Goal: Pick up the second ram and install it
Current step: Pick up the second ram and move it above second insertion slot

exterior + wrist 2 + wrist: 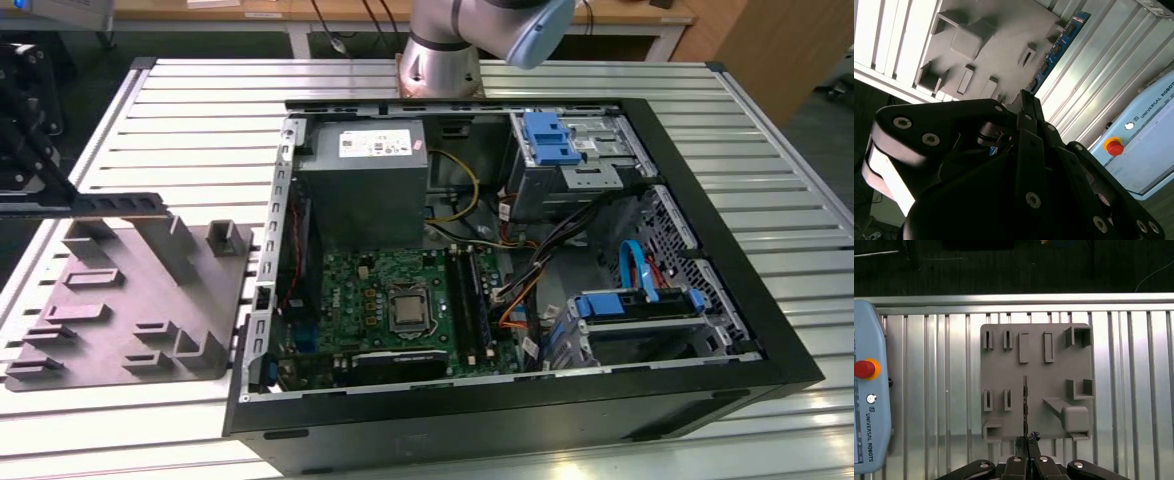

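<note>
Lower centre in the second wrist view, our tool (1023, 102) is clamped on one end of the second ram (1059, 47), which runs to the upper right over the grey holder (989, 45). We judge the pickup is in hand. Seating the stick calls for squaring it with the memory slots (467, 285).

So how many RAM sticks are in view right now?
1. The second ram stands on edge over the grey fixture, clamped in the gripper. Another may already sit in the motherboard's memory slots; the exterior view can't settle that.
</note>
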Controlling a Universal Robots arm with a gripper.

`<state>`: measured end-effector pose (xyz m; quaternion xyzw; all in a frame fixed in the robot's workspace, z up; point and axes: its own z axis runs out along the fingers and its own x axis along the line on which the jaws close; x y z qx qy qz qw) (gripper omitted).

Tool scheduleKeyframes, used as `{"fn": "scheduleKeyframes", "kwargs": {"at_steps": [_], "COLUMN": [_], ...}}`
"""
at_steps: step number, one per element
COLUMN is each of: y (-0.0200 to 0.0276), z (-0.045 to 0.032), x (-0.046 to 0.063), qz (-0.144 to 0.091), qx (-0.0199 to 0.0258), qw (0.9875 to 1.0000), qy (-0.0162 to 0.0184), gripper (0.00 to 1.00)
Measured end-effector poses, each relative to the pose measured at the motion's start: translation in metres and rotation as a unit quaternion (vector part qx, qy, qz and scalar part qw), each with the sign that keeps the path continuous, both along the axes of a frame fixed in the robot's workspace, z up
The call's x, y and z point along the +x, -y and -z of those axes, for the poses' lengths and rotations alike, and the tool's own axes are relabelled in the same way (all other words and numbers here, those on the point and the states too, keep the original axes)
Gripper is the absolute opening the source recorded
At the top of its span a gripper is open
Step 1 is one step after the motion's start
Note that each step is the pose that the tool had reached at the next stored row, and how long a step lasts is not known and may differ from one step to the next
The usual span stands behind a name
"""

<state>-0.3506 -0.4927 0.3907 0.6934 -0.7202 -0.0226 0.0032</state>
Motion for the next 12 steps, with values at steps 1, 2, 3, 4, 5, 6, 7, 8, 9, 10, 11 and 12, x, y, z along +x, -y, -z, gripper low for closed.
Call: {"fn": "scheduleKeyframes", "kwargs": {"at_steps": [1, 2, 3, 4, 5, 6, 7, 8, 9, 10, 11, 12], "y": [-0.0002, -0.0005, -0.0007, -0.0010, -0.0013, -0.0016, -0.0020, -0.0022, -0.0025, -0.0028, -0.0030, -0.0033], "z": [-0.0001, 0.0000, 0.0000, 0.0000, 0.0000, 0.0000, 0.0000, 0.0000, 0.0001, 0.0000, 0.0000, 0.0000], "x": [0.002, 0.004, 0.006, 0.008, 0.011, 0.013, 0.015, 0.017, 0.019, 0.022, 0.024, 0.026], "qz": [0.000, 0.000, 0.000, 0.000, 0.000, 0.000, 0.000, 0.000, 0.000, 0.000, 0.000, 0.000], "qx": [0.0000, 0.0000, 0.0000, 0.0000, 0.0000, 0.0000, 0.0000, 0.0000, 0.0000, 0.0000, 0.0000, 0.0000], "qw": [1.0000, 1.0000, 1.0000, 1.0000, 1.0000, 1.0000, 1.0000, 1.0000, 1.0000, 1.0000, 1.0000, 1.0000], "qy": [0.0000, 0.0000, 0.0000, 0.0000, 0.0000, 0.0000, 0.0000, 0.0000, 0.0000, -0.0001, 0.0000, 0.0000], "gripper": [0.12, 0.12, 0.12, 0.12, 0.12, 0.12, 0.12, 0.12, 0.12, 0.12, 0.12, 0.12]}}
